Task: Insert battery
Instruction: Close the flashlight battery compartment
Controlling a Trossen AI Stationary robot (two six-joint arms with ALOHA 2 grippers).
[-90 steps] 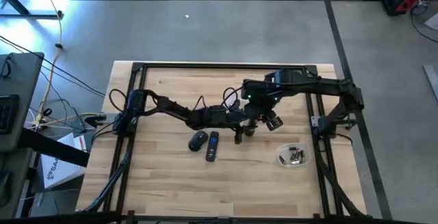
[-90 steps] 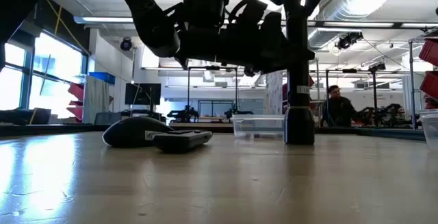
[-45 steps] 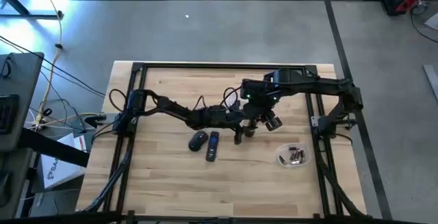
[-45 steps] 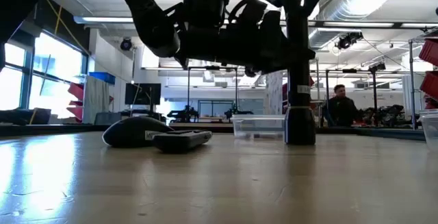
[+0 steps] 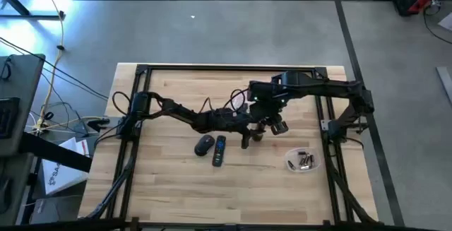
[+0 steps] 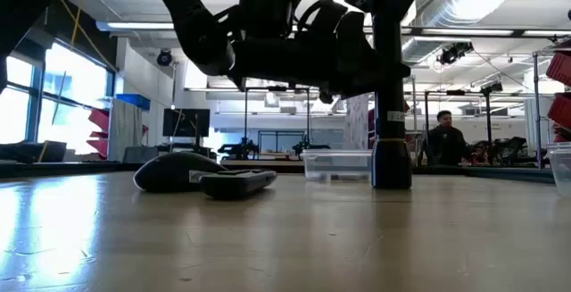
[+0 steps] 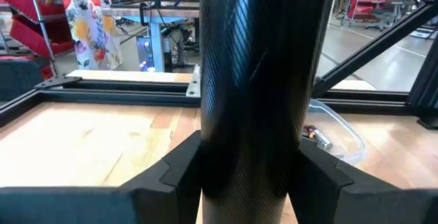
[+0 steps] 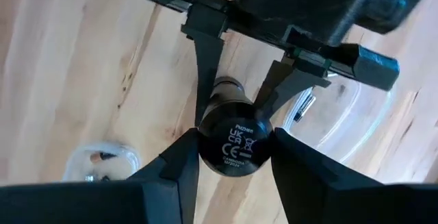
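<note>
Batteries [image 5: 304, 162] sit untouched in your clear dish [image 5: 300, 161], lower right; at centre frame both the left gripper [image 5: 246, 138] and right gripper [image 5: 263, 127] clamp the upright flashlight [image 6: 390, 104]. Insertion remains.

Black weave-patterned flashlight [image 7: 260, 94] above pale wooden table [image 5: 169, 181].

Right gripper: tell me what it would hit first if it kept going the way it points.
The right gripper already closes on the black cylinder, end-on. Straight beyond lie the left gripper's fingers, then probably the table.
</note>
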